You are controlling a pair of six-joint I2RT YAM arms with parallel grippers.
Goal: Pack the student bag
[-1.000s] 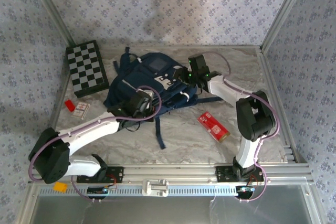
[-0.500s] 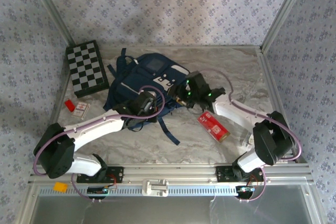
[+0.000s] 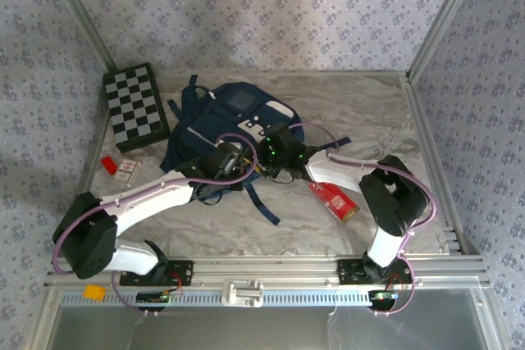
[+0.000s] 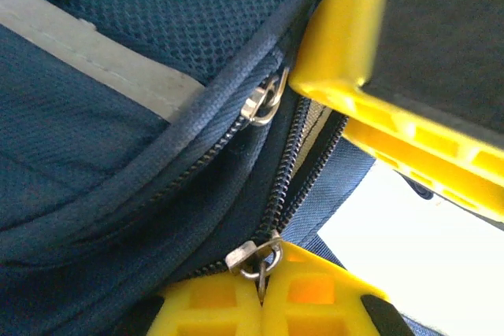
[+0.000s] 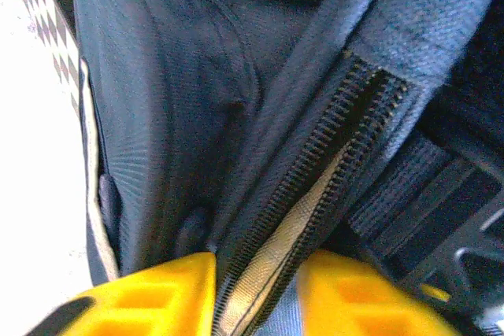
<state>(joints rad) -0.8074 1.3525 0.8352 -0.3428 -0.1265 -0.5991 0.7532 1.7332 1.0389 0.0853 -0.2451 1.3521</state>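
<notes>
The student bag (image 3: 220, 120), navy with white trim, lies flat in the middle of the table. My left gripper (image 3: 232, 162) sits at its near edge. In the left wrist view its yellow fingers (image 4: 205, 308) are shut on a metal zipper pull (image 4: 256, 259), and a second slider (image 4: 264, 103) lies further up the zip. My right gripper (image 3: 267, 153) is right beside it. In the right wrist view its jaws (image 5: 256, 297) have closed round the parted zipper edge (image 5: 315, 194), which fills the gap between the fingers. The right gripper's finger (image 4: 354, 60) shows in the left wrist view.
A folded checkerboard (image 3: 135, 106) lies at the back left. A red box (image 3: 334, 200) sits near the right arm, and a small red item (image 3: 109, 165) and a card (image 3: 129, 171) lie at the left. A bag strap (image 3: 261, 205) trails toward the near edge.
My right arm swung from the bag's far right side to its near edge beside the left gripper, opening wider and then closing on the zipper edge. The bag and strap shifted slightly.
</notes>
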